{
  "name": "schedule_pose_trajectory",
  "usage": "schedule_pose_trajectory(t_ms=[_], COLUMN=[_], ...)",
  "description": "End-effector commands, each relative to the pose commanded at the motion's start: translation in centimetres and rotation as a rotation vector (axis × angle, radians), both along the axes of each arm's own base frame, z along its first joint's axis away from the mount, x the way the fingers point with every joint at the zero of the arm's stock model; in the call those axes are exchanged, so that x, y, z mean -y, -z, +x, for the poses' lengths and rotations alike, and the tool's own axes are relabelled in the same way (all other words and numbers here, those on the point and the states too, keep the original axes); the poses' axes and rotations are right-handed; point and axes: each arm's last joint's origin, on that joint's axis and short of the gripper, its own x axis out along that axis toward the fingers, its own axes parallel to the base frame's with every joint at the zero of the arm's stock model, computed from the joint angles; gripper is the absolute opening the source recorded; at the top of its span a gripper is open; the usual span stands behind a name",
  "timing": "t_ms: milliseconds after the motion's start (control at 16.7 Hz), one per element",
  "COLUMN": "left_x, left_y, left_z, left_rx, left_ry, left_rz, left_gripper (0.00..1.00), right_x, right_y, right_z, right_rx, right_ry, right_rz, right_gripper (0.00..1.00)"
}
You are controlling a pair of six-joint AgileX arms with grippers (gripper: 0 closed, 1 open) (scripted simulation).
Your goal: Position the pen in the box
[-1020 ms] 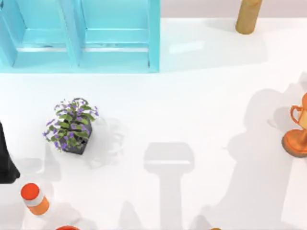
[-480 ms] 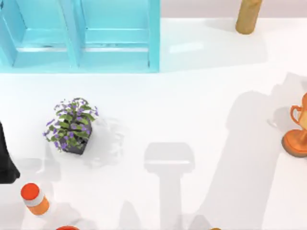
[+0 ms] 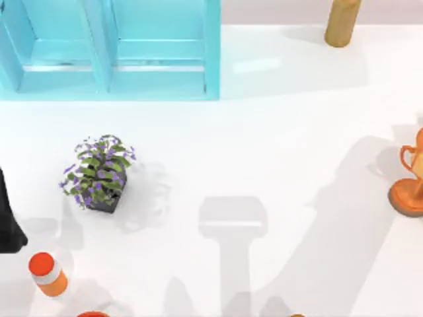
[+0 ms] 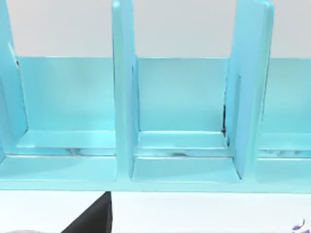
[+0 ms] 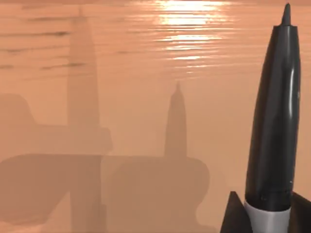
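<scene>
The pen (image 5: 274,121) is sitting pinched in the right end effector (image 5: 265,216), dark tip pointing away over an orange-tinted surface; no print readable. The blue box (image 3: 109,49) is standing at the worktop's (image 3: 251,145) far left edge, compartments open. Plant (image 3: 99,173), orange-capped bottle (image 3: 46,273), trophy (image 3: 411,181) are ringing wide bare middle.

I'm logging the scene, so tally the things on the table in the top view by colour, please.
Light blue compartment box: 1
Orange: 3, trophy cup, white-banded bottle, rim at the near edge
Tan wooden cylinder: 1
Purple-flowered potted plant: 1
Black object, left edge: 1
Total: 7
</scene>
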Motion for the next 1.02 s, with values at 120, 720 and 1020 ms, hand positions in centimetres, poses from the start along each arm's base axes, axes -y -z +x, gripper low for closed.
schedule_pose_trajectory(t_ms=[120, 720, 1020], left_x=[0.0, 0.0, 0.0], left_y=[0.0, 0.0, 0.0], left_z=[0.0, 0.0, 0.0], left_rx=[0.0, 0.0, 0.0], left_ry=[0.0, 0.0, 0.0], left_rz=[0.0, 0.0, 0.0], left_gripper=[1.0, 1.0, 1.0], right_x=[0.2, 0.6, 0.6], right_y=[0.6, 0.8, 0.8], right_z=[-1.0, -1.7, -1.7], right_rx=[-0.021, -0.018, -0.018], right_ry=[-0.006, -0.006, -0.006], right_rz=[-0.011, -0.027, -0.027], right_gripper=[0.0, 0.23, 0.6])
